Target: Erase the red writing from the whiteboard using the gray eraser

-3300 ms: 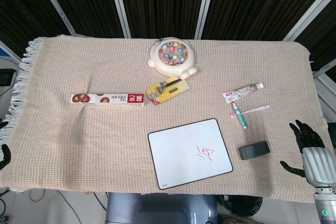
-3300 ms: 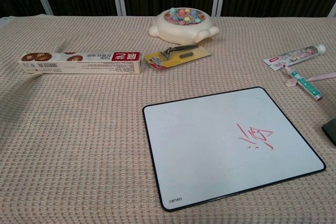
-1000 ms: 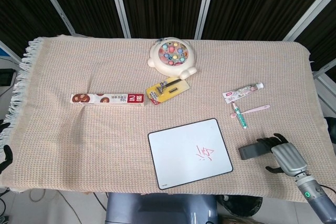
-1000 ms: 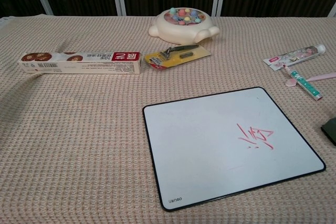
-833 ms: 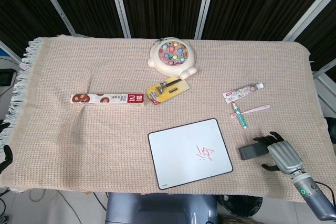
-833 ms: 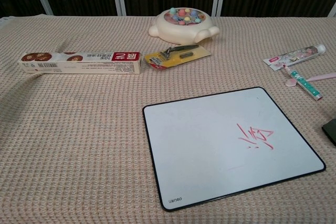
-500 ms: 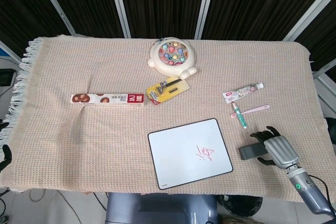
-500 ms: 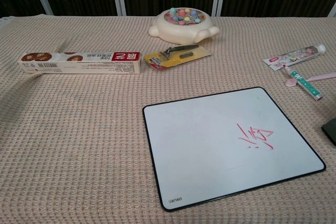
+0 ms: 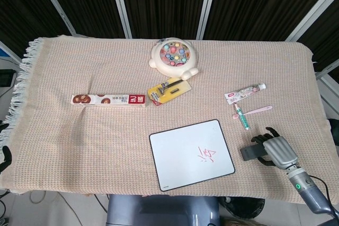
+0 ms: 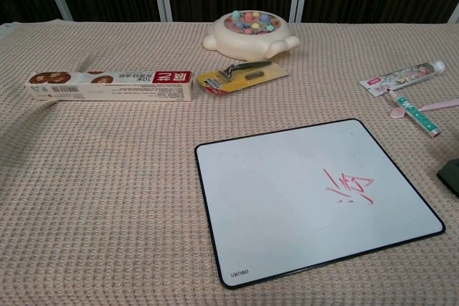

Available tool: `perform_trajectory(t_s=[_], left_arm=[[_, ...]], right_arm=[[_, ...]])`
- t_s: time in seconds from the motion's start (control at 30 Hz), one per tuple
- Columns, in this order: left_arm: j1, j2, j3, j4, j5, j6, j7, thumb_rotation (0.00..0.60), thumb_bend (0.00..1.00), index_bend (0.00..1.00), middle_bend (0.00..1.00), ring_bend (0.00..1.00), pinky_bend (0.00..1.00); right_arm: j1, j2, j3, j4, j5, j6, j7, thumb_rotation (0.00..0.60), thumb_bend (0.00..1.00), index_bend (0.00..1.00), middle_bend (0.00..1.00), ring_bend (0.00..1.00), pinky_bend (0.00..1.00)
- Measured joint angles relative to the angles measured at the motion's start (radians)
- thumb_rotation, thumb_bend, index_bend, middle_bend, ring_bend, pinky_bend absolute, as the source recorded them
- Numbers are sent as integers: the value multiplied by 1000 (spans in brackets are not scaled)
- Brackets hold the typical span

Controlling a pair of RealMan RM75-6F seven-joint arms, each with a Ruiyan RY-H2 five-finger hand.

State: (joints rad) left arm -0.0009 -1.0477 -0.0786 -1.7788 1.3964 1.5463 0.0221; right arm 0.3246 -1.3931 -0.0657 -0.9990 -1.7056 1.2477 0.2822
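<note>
- The right hand (image 9: 276, 151) sits at the lower right of the head view, its dark fingers (image 9: 260, 140) curled over the right end of the gray eraser (image 9: 249, 153); whether they truly clamp it or only rest on it I cannot tell from here.
- That eraser lies on the woven tablecloth (image 9: 79, 141) just right of the whiteboard (image 9: 180, 146), apart from its edge; in the chest view only a dark corner (image 10: 451, 175) shows at the right border.
- The whiteboard lies flat, low and centre, slightly turned, with the red writing (image 9: 205, 155) in its lower right part, unwiped (image 10: 348, 188).
- At the far lower left edge of the head view a dark bit of the left hand (image 9: 5, 157) pokes in beside the cloth; how its fingers lie I cannot tell.
- Above the eraser lie a pink toothbrush (image 9: 257, 110) and a small green-capped tube (image 9: 242, 118), with a toothpaste tube (image 9: 244, 92) higher up.
- Mid-left lies a long box (image 9: 108, 99); a razor on a yellow card (image 9: 168, 89) is at centre, and a cream toy with coloured buttons (image 9: 175, 56) above it.
</note>
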Motion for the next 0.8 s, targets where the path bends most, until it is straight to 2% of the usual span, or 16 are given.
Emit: perform_trajectory(t_s=[0.33,0.67,0.8], left_arm=[[0,1,0,1,-3,-1,2,600,639,177,83,23,35],[0,1,0,1,-4,-2,1,600,639,186,83,23,35],[0,2,0,0,-4,-3,0,600,640,187,83,24,35]], right_arm=[[9,-5,-11,-4,5,-16,-14,600,346,403,431,394,159],[13,1,-18,-14,4,-9,-15,600,445,603,526,477,218],[13,-1,-19,-14,5,-6,-18,600,450,615,538,488,239]])
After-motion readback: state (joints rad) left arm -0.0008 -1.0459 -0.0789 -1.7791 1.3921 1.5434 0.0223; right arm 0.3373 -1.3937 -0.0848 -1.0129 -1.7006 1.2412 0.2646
